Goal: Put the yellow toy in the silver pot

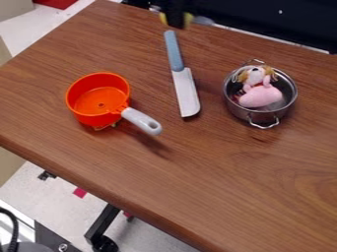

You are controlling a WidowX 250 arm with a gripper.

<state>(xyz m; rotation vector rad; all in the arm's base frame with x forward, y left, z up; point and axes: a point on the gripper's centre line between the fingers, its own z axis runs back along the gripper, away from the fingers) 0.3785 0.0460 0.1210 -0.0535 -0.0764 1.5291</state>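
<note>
The hand (176, 18), grip unclear, hangs near the knife (184, 86) between orange pan (99, 101) and silver pot (247, 112), which holds a pink toy (260, 96).

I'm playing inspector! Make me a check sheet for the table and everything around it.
Surface: brown wood-look table.
Job's things: silver pot on the right, with a pink plush toy inside; can't tell which thing is the yellow toy.
Clutter: orange saucepan, something yellowish under it; blue-handled knife between the pots.
Gripper: at the top edge, yellow on both sides.
Cables: black cable, lower left.
Surroundings: pale floor, red patches.
</note>
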